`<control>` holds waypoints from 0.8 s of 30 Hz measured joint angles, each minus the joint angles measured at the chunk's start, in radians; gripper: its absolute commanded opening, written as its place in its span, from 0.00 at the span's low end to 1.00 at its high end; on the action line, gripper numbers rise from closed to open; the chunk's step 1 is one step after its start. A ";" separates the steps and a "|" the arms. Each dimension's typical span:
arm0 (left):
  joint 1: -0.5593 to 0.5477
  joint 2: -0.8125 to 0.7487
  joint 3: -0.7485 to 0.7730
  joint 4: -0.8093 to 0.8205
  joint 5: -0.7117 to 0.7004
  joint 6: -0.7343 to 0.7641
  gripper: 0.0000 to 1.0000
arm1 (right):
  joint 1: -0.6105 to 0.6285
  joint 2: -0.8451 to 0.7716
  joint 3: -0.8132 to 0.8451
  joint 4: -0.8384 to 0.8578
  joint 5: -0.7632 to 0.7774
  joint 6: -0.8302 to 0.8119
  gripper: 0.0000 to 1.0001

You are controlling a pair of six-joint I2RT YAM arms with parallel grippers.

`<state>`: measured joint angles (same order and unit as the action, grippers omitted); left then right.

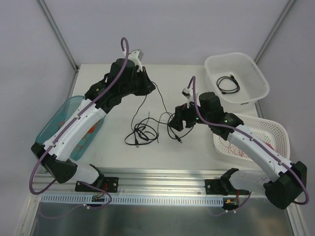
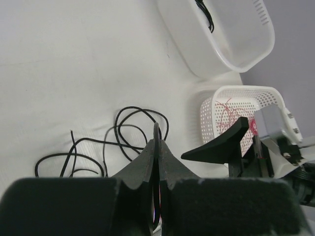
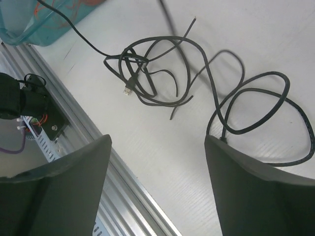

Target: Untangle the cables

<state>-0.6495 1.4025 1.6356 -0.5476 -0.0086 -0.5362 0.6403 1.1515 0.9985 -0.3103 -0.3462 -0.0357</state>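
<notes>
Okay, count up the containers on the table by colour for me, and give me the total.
White: 2, the solid tub and the perforated basket
Teal: 1, the see-through bin
Total: 3

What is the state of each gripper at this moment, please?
Left gripper: closed on a thin black strand of the cables.
Right gripper: open, holding nothing.
</notes>
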 measured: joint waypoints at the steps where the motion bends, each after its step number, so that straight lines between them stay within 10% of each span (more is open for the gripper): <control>1: -0.005 -0.003 -0.011 0.003 -0.001 -0.006 0.00 | 0.002 -0.009 0.000 0.000 0.000 -0.004 0.87; 4: -0.013 -0.018 -0.028 0.012 0.000 -0.022 0.00 | 0.009 -0.038 0.000 0.017 -0.001 -0.007 1.00; 24: -0.039 -0.108 -0.029 0.050 0.053 -0.034 0.00 | 0.045 0.158 0.075 0.356 -0.080 0.002 0.97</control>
<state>-0.6884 1.2949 1.6070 -0.4976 0.0441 -0.5697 0.6849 1.3094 1.0737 0.0452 -0.4259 -0.0341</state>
